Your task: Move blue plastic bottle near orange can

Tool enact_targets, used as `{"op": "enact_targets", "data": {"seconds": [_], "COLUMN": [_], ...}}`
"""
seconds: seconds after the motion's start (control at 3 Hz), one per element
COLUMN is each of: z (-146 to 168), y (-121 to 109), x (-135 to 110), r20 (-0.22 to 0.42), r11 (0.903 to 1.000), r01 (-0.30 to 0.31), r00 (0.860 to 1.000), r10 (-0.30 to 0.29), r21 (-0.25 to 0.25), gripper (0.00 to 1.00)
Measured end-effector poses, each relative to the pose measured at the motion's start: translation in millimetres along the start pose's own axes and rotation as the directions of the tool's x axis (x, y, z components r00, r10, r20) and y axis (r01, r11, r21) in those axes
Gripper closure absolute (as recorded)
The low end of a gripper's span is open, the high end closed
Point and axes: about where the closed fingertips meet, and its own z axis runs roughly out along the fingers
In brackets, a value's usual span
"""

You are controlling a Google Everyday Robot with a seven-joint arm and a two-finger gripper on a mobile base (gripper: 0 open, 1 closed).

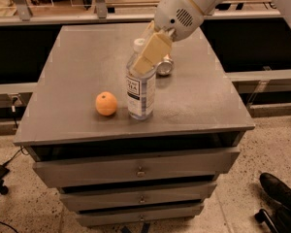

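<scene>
The blue plastic bottle (140, 93) stands upright near the front middle of the grey cabinet top (87, 57). It is clear with a white cap and a white label with dark print. My gripper (139, 64) reaches down from the upper right and is opening around the bottle's upper part, just below the cap. One cream-coloured finger (153, 51) covers the bottle's shoulder. The orange can (164, 67) sits just behind and to the right of the bottle. Only its shiny silver end shows; the rest is hidden by my gripper.
A round orange fruit (106, 104) lies on the top just left of the bottle. The cabinet has drawers (140, 171) below. A rail and shelving run behind the cabinet. A dark shoe (281, 193) is on the floor at the lower right.
</scene>
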Motion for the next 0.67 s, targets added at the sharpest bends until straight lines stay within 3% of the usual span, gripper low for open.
{"op": "enact_targets", "data": {"seconds": [0.67], "z": [-4.0], "y": [2.9], "x": [-7.3], "r20": [0.016], "r11": [0.9995], "r01": [0.029], "r00": [0.999], "r10": [-0.029], "r21": [0.012], "gripper": [0.1]}}
